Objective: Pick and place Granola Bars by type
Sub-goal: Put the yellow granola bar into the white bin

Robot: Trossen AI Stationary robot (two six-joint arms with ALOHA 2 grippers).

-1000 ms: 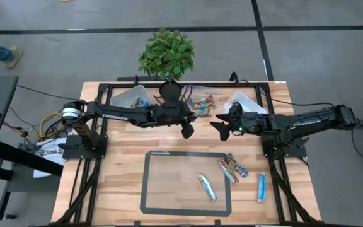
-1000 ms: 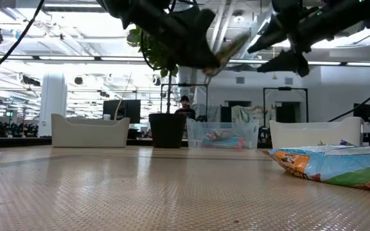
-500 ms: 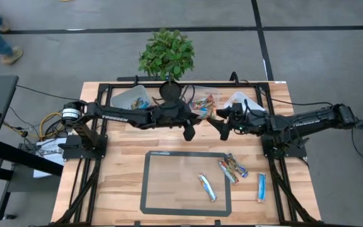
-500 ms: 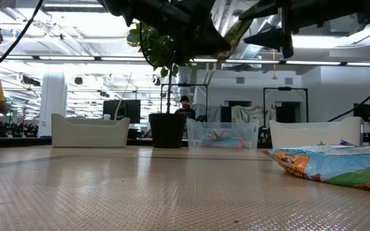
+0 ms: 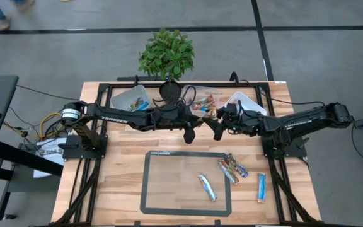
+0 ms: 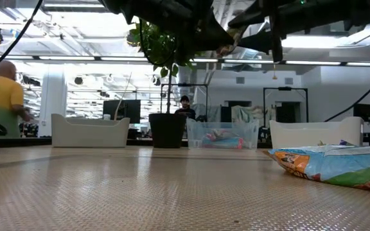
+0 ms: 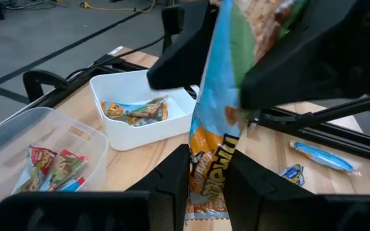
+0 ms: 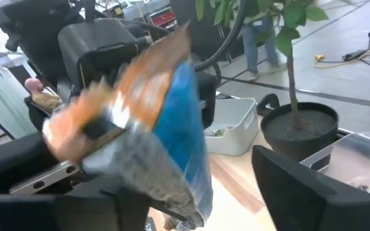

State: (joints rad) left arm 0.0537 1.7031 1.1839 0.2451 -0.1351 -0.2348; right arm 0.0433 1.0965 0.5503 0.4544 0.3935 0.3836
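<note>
My left gripper (image 5: 191, 132) (image 7: 207, 168) hovers above the table's middle, shut on a multicoloured granola bar (image 7: 218, 122) with a blue, green and orange wrapper. My right gripper (image 5: 218, 128) (image 7: 201, 88) faces it, open. Its fingers stand on either side of the bar's far end (image 8: 162, 122); I cannot tell whether they touch it. More bars lie flat on the table: a blue-and-white one (image 5: 207, 187), two multicoloured ones (image 5: 232, 169) and a blue one (image 5: 261, 186). My left gripper pinches the bar between its two fingers at the bar's near end (image 7: 205, 186). The bar sticks out past the fingertips toward my right gripper and is lifted clear of the table.
A dark-framed mat (image 5: 149, 189) lies on the table's near half. Along the far edge stand a white tub (image 5: 126, 96), a clear tub (image 5: 201, 101) holding bars, another white tub (image 5: 243, 99) and a potted plant (image 5: 167, 57). One bar (image 6: 333, 163) lies close to the low camera.
My right gripper has moved toward the table's left and come up to my left gripper, so that its open fingers now flank the bar's free end. My left gripper has kept hold of the bar and shifted slightly toward the right gripper.
</note>
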